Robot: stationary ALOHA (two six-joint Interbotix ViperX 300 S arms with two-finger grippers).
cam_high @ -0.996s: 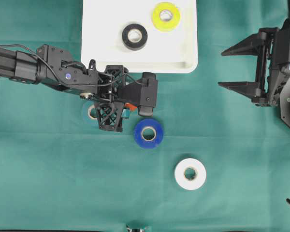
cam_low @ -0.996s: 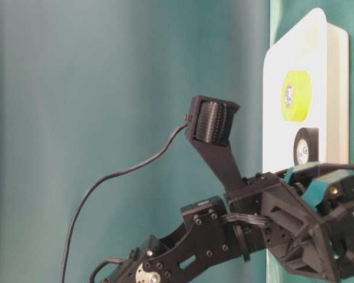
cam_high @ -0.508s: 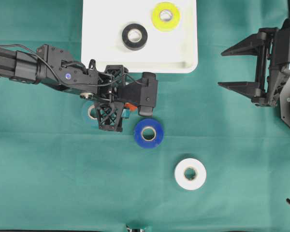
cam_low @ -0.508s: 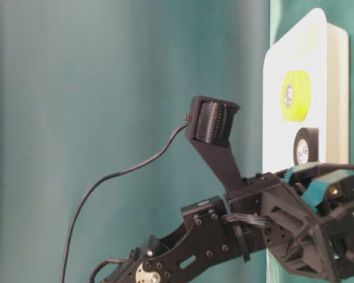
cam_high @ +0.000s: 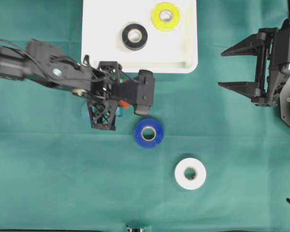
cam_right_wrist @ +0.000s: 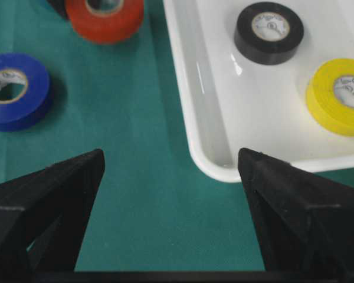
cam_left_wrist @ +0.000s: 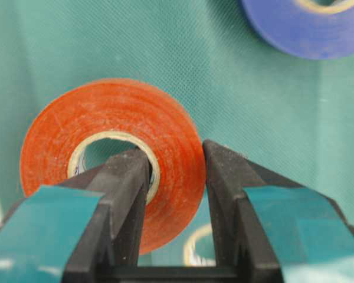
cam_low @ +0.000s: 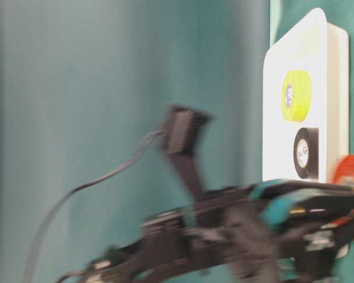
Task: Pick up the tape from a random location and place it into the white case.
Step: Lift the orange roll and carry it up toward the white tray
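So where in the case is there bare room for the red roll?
The case is bare across its left side and its near strip, below the black roll. The yellow roll and the black one crowd the far middle. The left gripper grips the red roll just outside the near rim.

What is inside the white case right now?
The white case holds a black tape roll and a yellow tape roll, lying flat and apart. Nothing covers its floor overhead; its far edge runs past the frame.
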